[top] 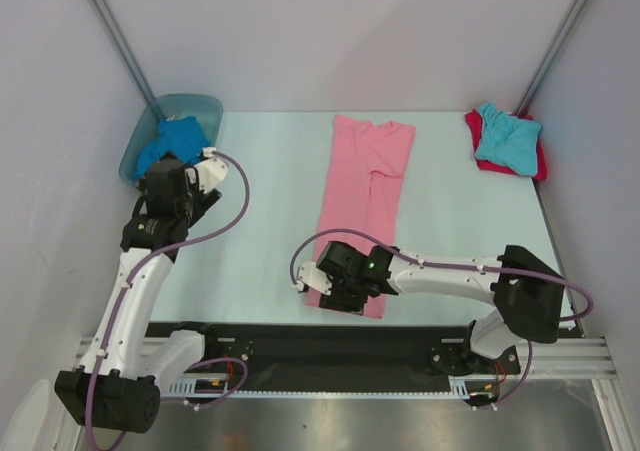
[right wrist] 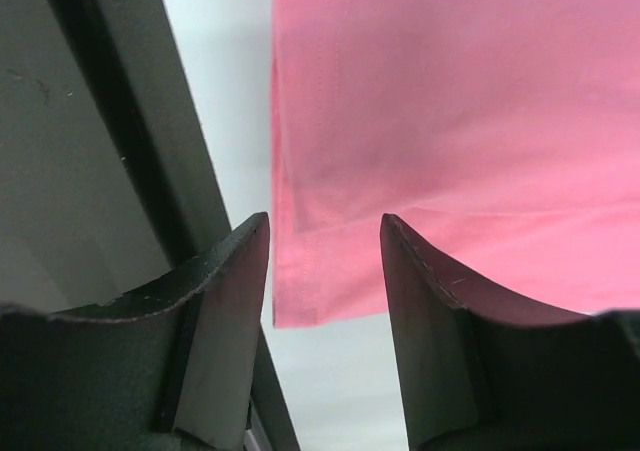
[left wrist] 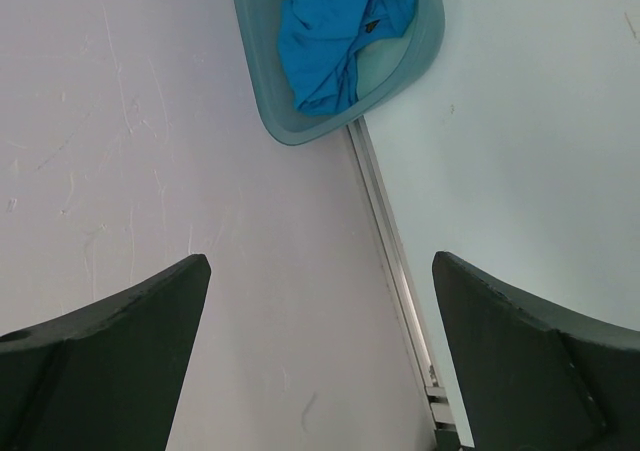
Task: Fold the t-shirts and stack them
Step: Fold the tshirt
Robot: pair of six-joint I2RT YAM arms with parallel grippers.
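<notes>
Plain pink t-shirt (top: 365,181); royal blue t-shirt (top: 172,139) in a translucent blue-green tub (top: 185,101); turquoise t-shirt (top: 507,139) over a red t-shirt (top: 541,163); pale mint bench (top: 260,221); pale grey walls (top: 300,31).

Top view: right end effector (top: 325,289) sits over near hem of pink t-shirt (top: 365,186), so hem's middle & fingertips are hidden; can't tell if tips touch cloth. Red t-shirt (top: 541,161) mostly buried under turquoise t-shirt (top: 505,139), only edges show. Blue t-shirt (top: 175,134) part-blocked by left arm's wrist (top: 165,186). Left wrist view: tub (left wrist: 430,31) cut by top edge. Right wrist view: pink cloth runs off top & right edges. Finger bases cut off at bottom, both wrist views.
</notes>
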